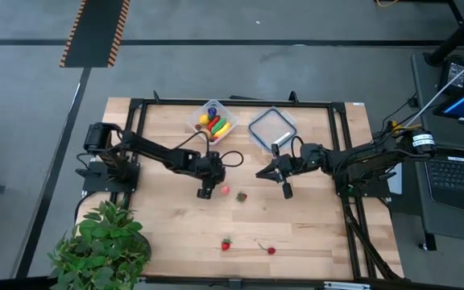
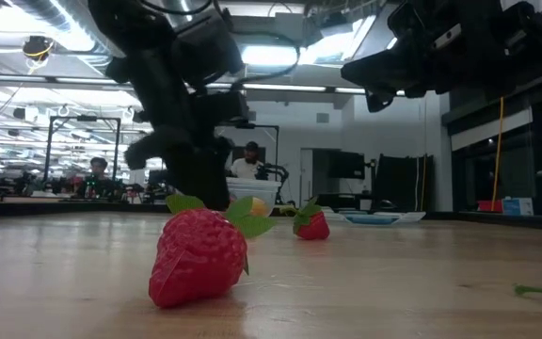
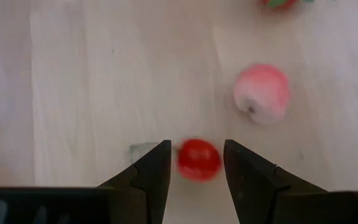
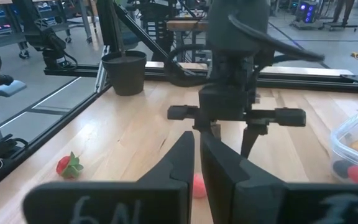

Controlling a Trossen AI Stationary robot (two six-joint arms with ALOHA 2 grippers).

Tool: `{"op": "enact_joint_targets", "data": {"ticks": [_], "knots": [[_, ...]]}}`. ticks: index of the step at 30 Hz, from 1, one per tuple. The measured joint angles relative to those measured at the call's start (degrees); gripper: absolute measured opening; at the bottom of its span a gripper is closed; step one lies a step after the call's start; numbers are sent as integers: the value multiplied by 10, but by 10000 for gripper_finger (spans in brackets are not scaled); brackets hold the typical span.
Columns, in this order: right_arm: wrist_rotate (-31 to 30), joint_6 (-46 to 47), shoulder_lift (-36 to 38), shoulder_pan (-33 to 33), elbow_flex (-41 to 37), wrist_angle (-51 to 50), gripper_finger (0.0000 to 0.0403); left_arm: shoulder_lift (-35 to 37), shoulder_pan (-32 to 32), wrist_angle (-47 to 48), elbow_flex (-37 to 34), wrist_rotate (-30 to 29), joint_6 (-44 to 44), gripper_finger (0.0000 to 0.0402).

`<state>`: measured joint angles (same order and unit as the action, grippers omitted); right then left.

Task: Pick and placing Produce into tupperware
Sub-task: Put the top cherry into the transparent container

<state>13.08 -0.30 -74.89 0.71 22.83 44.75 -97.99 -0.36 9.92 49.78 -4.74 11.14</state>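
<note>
Left gripper (image 3: 194,163): lowered at mid-table, dark fingers parted around a small round red toy berry (image 3: 199,160); contact not clear.
Pale pink toy fruit (image 3: 261,93): just beyond that berry.
Right gripper (image 4: 196,163): clenched, empty, raised nearby.
Clear square plastic tub (image 1: 213,119): far edge, already holding colourful pieces.

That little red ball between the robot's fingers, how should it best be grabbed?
Across its widest middle, coming straight down from above. The red ball is round and lies loose on the bare table, so the left gripper, fingers open on either side of it, can simply close.
</note>
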Motion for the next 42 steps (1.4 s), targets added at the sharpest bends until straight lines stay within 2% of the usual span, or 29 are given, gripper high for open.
{"op": "enact_joint_targets", "data": {"ticks": [22,29,33,40,42], "knots": [[0,-1,0,0,0,-5,31,-21,15,-20,1,0,1,138],[0,-1,0,0,0,-5,31,-21,15,-27,1,-1,-5,89],[0,0,0,0,0,-5,31,-20,15,-27,2,-3,-6,81],[0,1,0,0,0,-5,31,-18,15,-20,-1,1,-16,10],[0,1,0,0,0,-5,31,-18,15,-17,-3,1,-17,1]]}}
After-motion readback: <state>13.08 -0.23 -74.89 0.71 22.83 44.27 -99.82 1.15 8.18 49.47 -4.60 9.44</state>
